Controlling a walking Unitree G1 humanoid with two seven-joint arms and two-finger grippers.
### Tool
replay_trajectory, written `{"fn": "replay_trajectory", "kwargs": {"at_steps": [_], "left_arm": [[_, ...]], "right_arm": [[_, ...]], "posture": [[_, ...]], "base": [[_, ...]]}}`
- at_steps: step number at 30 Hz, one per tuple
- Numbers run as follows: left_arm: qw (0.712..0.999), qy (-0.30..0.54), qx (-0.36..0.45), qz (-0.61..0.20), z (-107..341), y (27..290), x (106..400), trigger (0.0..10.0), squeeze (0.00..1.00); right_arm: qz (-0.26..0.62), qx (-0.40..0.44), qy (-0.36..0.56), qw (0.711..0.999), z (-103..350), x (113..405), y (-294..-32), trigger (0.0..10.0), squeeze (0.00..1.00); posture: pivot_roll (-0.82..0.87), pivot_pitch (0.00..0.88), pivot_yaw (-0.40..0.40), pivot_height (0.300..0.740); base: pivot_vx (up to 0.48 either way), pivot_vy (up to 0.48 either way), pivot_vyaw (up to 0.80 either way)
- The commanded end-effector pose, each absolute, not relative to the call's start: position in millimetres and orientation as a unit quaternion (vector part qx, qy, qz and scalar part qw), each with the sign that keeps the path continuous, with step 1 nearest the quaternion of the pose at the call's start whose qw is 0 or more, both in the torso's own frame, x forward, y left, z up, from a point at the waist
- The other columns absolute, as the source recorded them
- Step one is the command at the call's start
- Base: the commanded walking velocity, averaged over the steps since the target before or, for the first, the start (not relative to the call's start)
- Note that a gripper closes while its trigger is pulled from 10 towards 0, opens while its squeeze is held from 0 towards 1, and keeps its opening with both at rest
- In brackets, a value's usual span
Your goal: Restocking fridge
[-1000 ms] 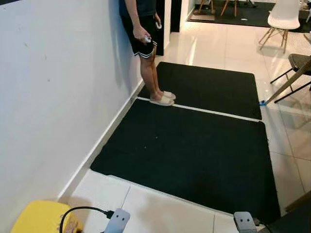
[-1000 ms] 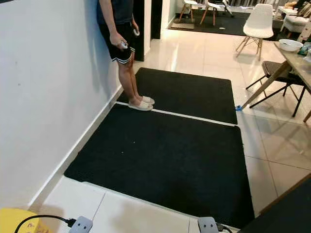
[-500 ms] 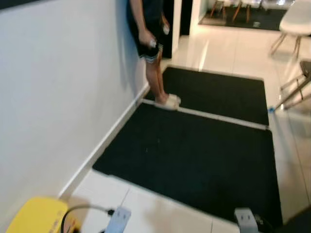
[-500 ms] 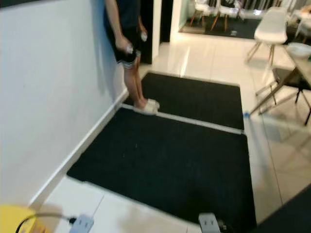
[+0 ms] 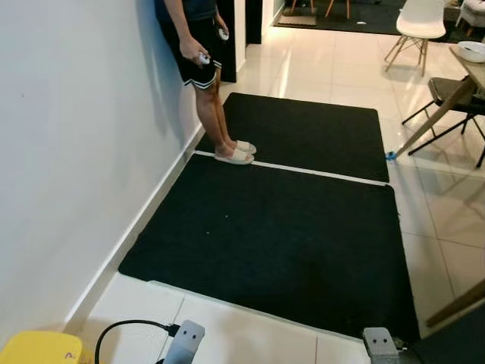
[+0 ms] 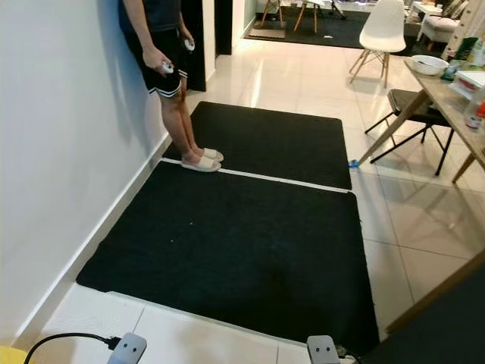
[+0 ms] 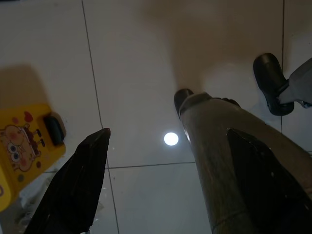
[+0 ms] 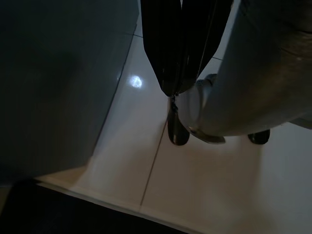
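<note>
My left gripper [image 7: 168, 132] hangs open over white floor tiles, its two black fingers [image 7: 80, 180] spread wide with nothing between them. My right gripper [image 8: 173, 90] hangs shut and empty, pointing down at the floor beside a dark panel [image 8: 53, 83]. The silver ends of my left arm [image 5: 185, 339] and right arm [image 5: 380, 343] show at the bottom edge of the eye views. My own grey leg [image 7: 219, 161] and black foot [image 7: 269, 80] appear under the left gripper. No fridge or stock item can be made out.
Two black mats [image 5: 273, 235] cover the floor ahead. A person [image 5: 201, 68] stands by the white wall [image 5: 68, 136] holding small controllers. A dining table [image 6: 455, 91] and chairs [image 6: 379, 34] stand at the right. A yellow stool [image 7: 24, 146] is at my left.
The camera has swung and steadied, so the whole scene sits further left. The person stays by the wall. Both arms hang as before.
</note>
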State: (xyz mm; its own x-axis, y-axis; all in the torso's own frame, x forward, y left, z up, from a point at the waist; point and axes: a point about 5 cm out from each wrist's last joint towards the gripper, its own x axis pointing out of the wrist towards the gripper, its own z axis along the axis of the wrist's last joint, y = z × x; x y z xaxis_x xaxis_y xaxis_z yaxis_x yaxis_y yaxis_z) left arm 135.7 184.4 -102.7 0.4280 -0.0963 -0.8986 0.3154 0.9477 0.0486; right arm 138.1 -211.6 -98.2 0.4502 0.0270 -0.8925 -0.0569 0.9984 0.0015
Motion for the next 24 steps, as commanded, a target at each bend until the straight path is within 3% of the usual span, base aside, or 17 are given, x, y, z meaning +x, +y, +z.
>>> {"fn": "replay_trajectory", "kwargs": {"at_steps": [1,24], "left_arm": [[0.834,0.528,0.100,-0.127,-104.6,180.7,131.6,10.0,0.00],[0.835,0.528,0.093,-0.126,-105.0,178.8,130.7,10.0,0.00]], "right_arm": [[0.022,-0.019,0.523,0.852,-97.5,139.9,-213.0,10.0,0.00],[0.013,-0.021,0.528,0.849,-98.1,138.7,-213.8,10.0,0.00]], "posture": [[-0.05,0.000,-0.015,0.740],[-0.04,0.003,-0.019,0.740]], "base": [[0.274,0.000,0.00],[0.280,0.000,0.00]]}}
